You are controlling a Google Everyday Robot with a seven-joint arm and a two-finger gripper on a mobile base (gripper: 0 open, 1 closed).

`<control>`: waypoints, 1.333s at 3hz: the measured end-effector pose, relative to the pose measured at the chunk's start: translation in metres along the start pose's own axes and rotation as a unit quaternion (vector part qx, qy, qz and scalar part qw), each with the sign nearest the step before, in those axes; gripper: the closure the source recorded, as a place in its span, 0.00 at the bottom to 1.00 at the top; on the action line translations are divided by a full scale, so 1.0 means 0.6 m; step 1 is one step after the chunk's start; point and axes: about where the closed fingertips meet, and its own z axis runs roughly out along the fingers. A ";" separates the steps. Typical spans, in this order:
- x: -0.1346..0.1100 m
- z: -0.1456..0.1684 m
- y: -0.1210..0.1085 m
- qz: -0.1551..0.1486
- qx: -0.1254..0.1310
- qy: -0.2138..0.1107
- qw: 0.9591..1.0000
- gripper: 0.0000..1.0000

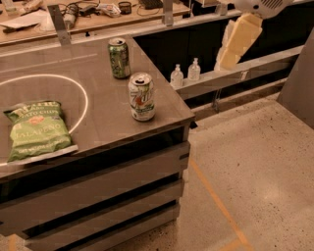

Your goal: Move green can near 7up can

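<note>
The green can (119, 58) stands upright near the far right edge of the grey table (103, 125); it is dark green with a silver top. The 7up can (142, 96), white with green lettering, stands upright a short way in front of it, near the table's right edge. The two cans are apart, with a gap between them. My gripper (226, 60) hangs in the air at the upper right, off the table and well right of both cans. It holds nothing.
A green jalapeño chip bag (37, 128) lies at the table's front left, over a white painted circle (83, 98). Two small clear bottles (185, 73) stand on a ledge right of the table. A cluttered bench (98, 12) runs along the back.
</note>
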 end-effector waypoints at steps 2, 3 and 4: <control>-0.135 0.080 -0.107 0.014 0.022 -0.113 0.993 0.00; -0.185 0.141 -0.136 0.042 0.017 -0.151 0.987 0.00; -0.214 0.236 -0.156 0.109 0.018 -0.217 0.970 0.00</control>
